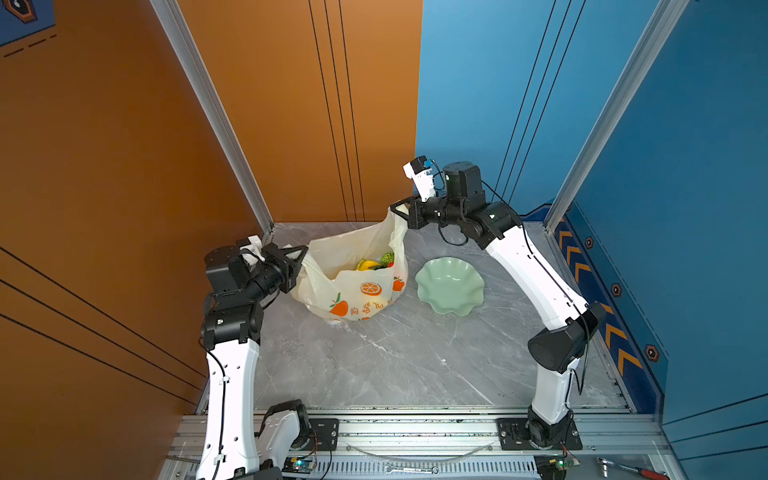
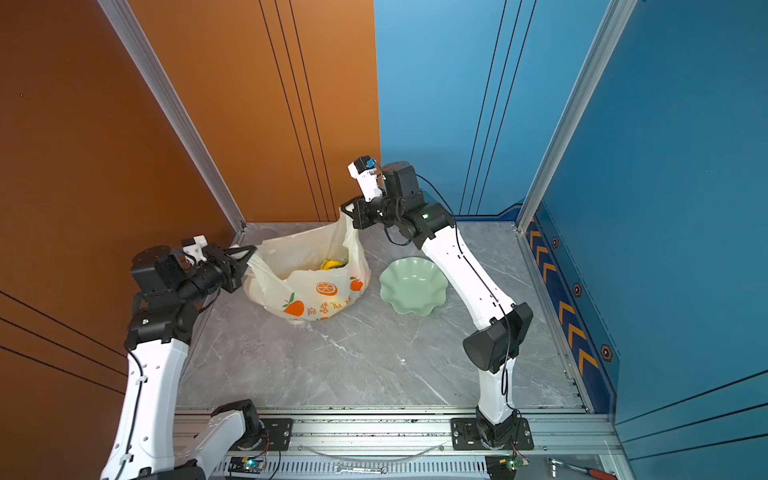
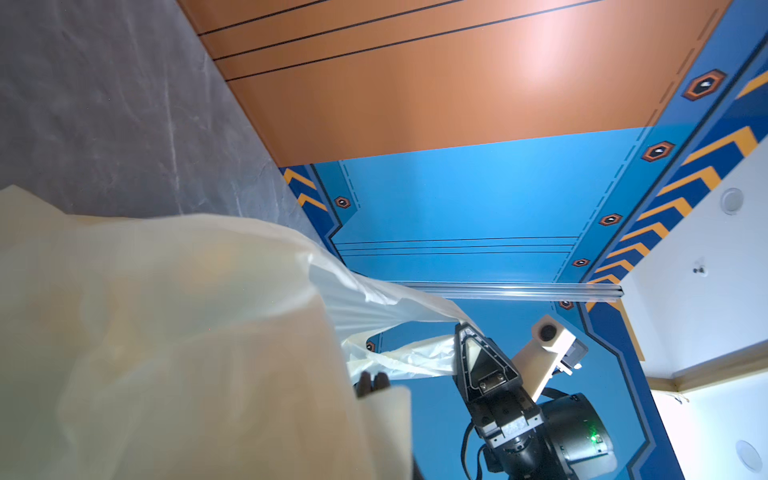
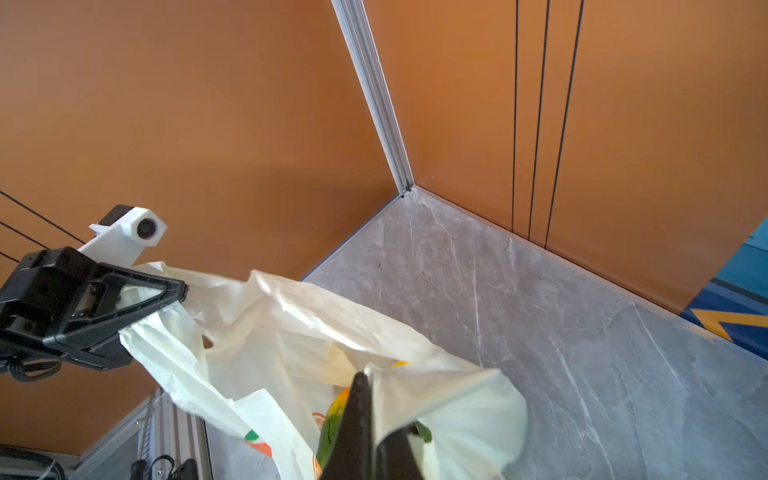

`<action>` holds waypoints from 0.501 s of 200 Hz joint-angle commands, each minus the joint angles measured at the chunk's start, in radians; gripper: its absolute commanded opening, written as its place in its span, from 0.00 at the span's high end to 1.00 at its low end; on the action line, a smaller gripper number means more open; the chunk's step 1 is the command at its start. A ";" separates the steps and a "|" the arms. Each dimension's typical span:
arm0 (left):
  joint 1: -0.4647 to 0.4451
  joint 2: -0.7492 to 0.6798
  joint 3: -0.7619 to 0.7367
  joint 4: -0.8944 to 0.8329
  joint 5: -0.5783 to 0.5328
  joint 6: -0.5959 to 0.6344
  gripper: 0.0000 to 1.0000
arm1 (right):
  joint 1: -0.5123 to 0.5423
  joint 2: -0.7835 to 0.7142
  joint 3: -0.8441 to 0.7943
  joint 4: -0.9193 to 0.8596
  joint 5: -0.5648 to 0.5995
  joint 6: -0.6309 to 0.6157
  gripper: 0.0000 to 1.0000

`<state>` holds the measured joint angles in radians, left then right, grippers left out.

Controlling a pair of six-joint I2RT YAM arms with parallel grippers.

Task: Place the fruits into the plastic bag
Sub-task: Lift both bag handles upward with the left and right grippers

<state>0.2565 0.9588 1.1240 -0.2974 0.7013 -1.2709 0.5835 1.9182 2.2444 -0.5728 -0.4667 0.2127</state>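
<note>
Both top views: bag (image 1: 357,291) on table (image 1: 374,365). Left gripper (image 1: 305,250) clamped on one handle, right gripper (image 1: 395,206) on the other, held higher. Fruits (image 1: 374,263) inside bag. Dish (image 1: 450,286) beside it.
Left wrist: bag film fills foreground.
Right wrist: fruits low in open bag.

A robotics lab test cell: a left arm (image 1: 232,374) and a right arm (image 1: 536,270) are bolted to an aluminium rail (image 1: 415,432) fronting a grey marble-look table (image 1: 374,365), walled by an orange panel (image 1: 104,166) and a blue panel (image 1: 685,166). A spanner (image 1: 411,469) and what looks like a ratchet (image 1: 627,468) lie beside the rail.
</note>
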 commanded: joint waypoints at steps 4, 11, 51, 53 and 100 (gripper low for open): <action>0.023 0.029 0.096 0.095 0.018 -0.028 1.00 | 0.001 -0.038 0.043 0.111 0.007 0.063 1.00; 0.028 0.040 0.117 0.101 0.018 -0.039 1.00 | 0.002 -0.035 0.046 0.122 0.004 0.072 1.00; 0.043 0.109 0.256 0.164 0.030 -0.071 1.00 | 0.000 -0.024 0.112 0.135 0.002 0.097 1.00; 0.044 0.112 0.266 0.164 0.032 -0.072 1.00 | 0.000 -0.024 0.116 0.136 0.003 0.098 1.00; 0.052 0.149 0.397 0.165 0.064 -0.113 1.00 | 0.003 -0.061 0.150 0.267 0.020 0.169 1.00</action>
<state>0.3023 1.1095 1.4662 -0.1802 0.7280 -1.3575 0.5835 1.9163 2.3562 -0.4641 -0.4667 0.3210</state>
